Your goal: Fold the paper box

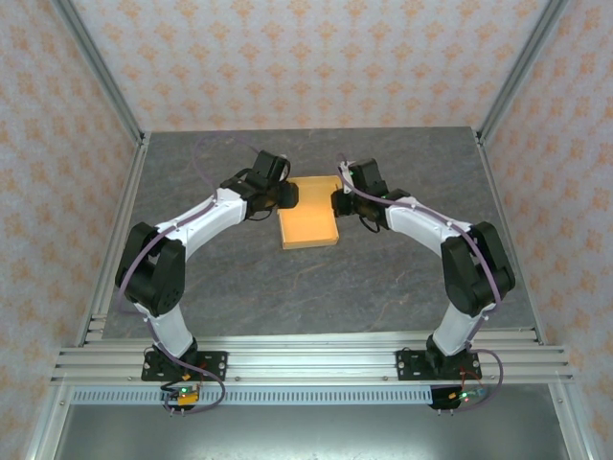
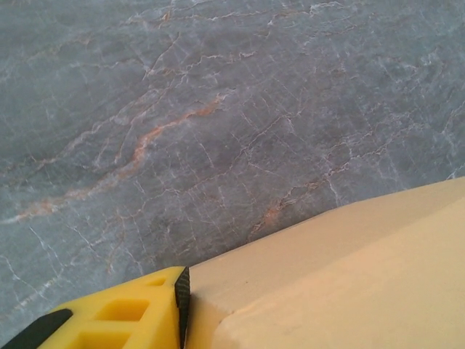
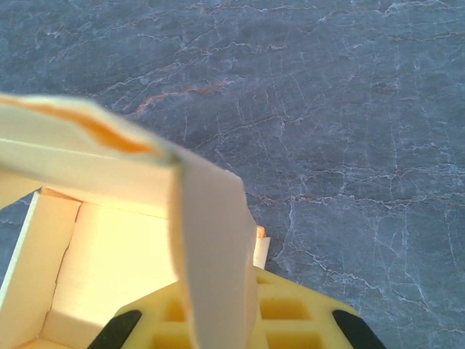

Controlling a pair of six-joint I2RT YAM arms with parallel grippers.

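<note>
The whole table [image 1: 383, 287] is viewed from high above its near edge, while the paper box [image 1: 308, 225] is seen close up and obliquely from both wrists.

The box [image 1: 308, 216] is thin tan-orange cardboard, plain and unmarked. It lies on the tabletop a little far of the middle, with its long sides running near to far at a slight skew. From above it reads as a shallow open tray with an orange floor and paler low edges. Seen close from the right, its inner walls stand upright, pale cream, and meet at a square corner. One flap [image 3: 214, 240] at its right side is lifted and tilted. The left outer wall is smooth.
</note>
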